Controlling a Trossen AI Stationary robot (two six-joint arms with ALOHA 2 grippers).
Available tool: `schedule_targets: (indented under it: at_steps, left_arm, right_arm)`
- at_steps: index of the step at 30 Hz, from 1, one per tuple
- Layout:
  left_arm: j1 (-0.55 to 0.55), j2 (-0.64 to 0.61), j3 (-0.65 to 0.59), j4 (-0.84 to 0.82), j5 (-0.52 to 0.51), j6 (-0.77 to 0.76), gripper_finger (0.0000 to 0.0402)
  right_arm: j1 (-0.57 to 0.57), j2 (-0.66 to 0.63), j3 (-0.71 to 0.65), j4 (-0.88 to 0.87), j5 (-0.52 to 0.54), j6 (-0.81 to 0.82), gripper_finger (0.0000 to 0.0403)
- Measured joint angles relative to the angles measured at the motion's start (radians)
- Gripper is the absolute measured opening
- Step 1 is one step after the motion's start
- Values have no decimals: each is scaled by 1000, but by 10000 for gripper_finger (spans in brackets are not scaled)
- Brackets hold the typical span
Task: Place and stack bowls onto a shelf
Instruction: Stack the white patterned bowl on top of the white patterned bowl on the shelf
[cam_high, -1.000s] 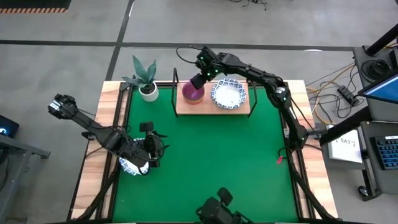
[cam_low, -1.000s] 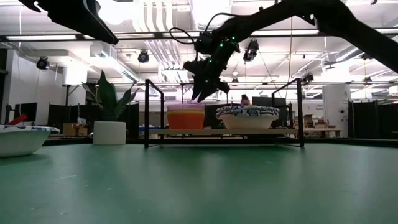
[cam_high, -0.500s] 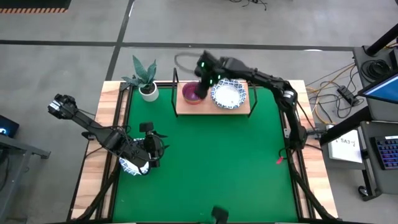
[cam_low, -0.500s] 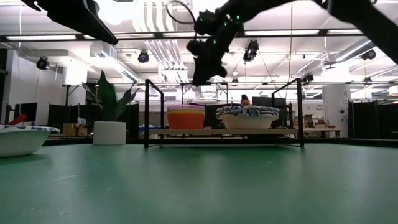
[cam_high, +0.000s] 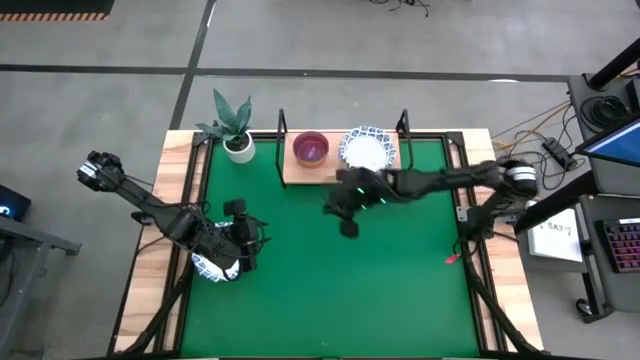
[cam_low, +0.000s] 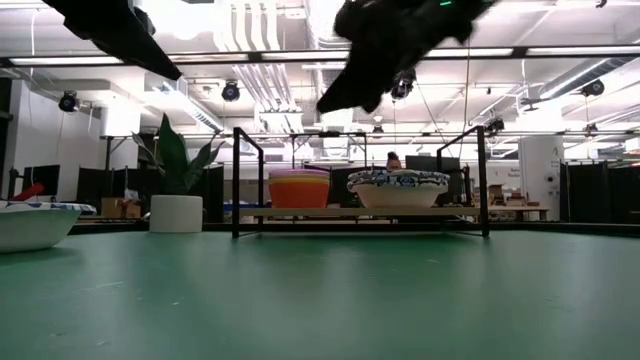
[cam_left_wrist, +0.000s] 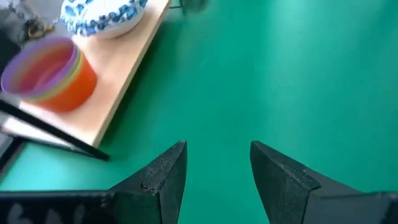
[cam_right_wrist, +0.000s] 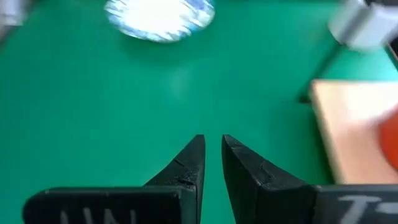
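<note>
Hovering over bare green table (cam_high: 400, 280), the right gripper (cam_right_wrist: 211, 158) holds nothing, its fingers nearly together. The left gripper (cam_left_wrist: 217, 168) stands open above a blue-rimmed bowl (cam_high: 210, 266) near the left edge. On the shelf (cam_high: 330, 172) at the far side sit stacked plastic bowls (cam_low: 299, 188) and a blue-patterned bowl (cam_low: 398, 187). A potted plant (cam_high: 235, 130) stands beside it; ceiling-lit workshop lies beyond.

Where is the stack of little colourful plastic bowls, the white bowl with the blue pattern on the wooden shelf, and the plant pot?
Stack of colourful plastic bowls (cam_high: 311, 149): high view, purple inside.
White bowl with blue pattern (cam_high: 366, 150): high view, white middle.
White plant pot (cam_low: 176, 213): low view, front wall.
</note>
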Motion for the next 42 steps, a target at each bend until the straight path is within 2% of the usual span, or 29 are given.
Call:
schedule_targets:
  at_steps: [3, 6, 9, 13, 16, 18, 22, 30, 42]
  left_arm:
    - [7, 2, 0, -16, 1, -122, 160]
    - [14, 18, 0, -44, 35, -342, 160]
    - [13, 52, 0, -78, 205, -565, 160]
    - [13, 120, 2, -194, 425, -868, 159]
    - [14, 189, 38, -307, 556, -981, 156]
    - [17, 230, 83, -393, 607, -1003, 154]
    - [29, 304, 154, -500, 638, -1000, 150]
    - [48, 388, 158, -475, 704, -967, 151]
    - [98, 518, 152, -436, 712, -916, 189]
  right_arm:
    - [62, -84, -170, 214, -1, 11, 43]
    - [106, -147, -308, 375, 1, 36, 43]
    - [126, -227, -381, 387, 0, 37, 43]
    - [126, -335, -420, 301, 3, 35, 43]
    - [126, -414, -424, 252, 3, 2, 43]
    - [127, -464, -424, 247, 1, -24, 43]
    - [128, -534, -426, 214, 1, -70, 43]
    - [129, -593, -427, 106, 1, -80, 43]
    - [129, -598, -428, 21, 0, -73, 43]
